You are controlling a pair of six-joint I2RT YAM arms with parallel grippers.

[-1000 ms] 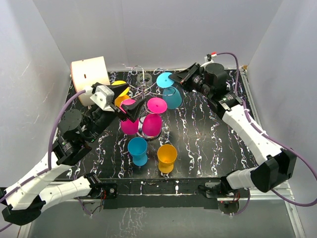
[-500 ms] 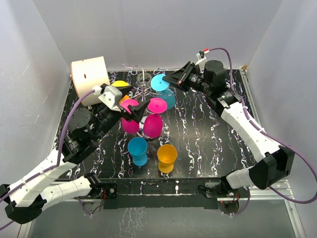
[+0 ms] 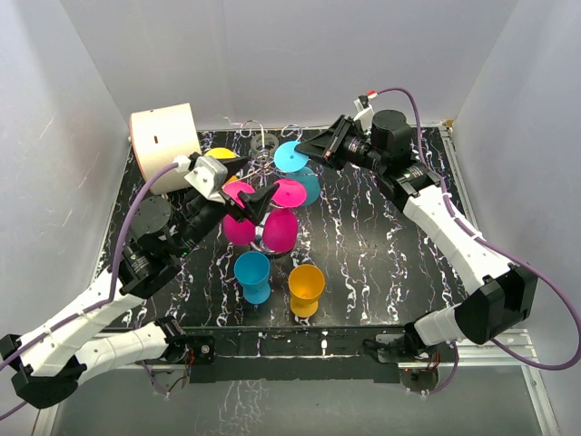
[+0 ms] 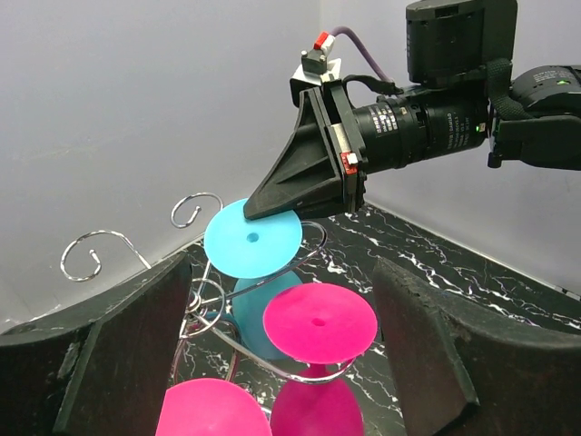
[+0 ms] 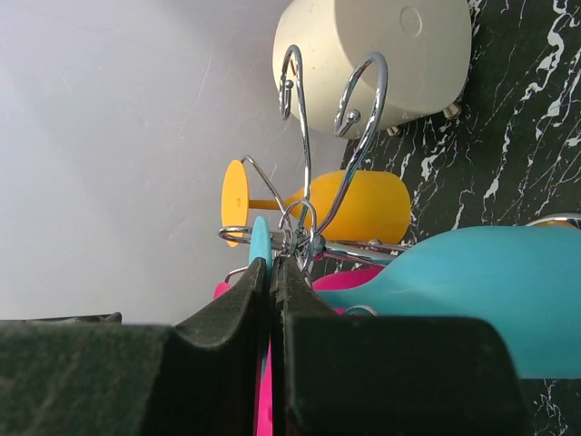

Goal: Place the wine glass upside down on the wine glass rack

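- My right jaws are pinched on the rim of the teal glass's point(image 3: 311, 182) foot point(image 4: 252, 238). It's a thin flat disc, so edge-on is about the only decent hold, and it lets the bowl hang mouth-down underneath.
- That glass is at the rack point(image 3: 262, 162), back-middle of the worktop point(image 3: 381, 263), foot up among the wire arms on the rack's right side. The foot looks like it's sitting over a wire loop, but I can't tell if the rack is carrying the weight. I'd guess that's why I'm clamped on.
- My left jaws are spread wide with nothing in them, parked just over the pink glasses point(image 3: 279, 229) on the near side of the rack. My guess is they're standing by, clear of the teal one.
- The pink ones and a yellow glass point(image 5: 372, 209) hang upside down on the rack already, so it's crowded. Bumping a neighbour is the risk here.
- A blue glass point(image 3: 252, 272) and an orange glass point(image 3: 306, 286) stand near the front edge, well apart from the rack.
- The worktop is black with white marble veins. A cream drum point(image 3: 165, 136) sits back left, and there are plain white walls on three sides.
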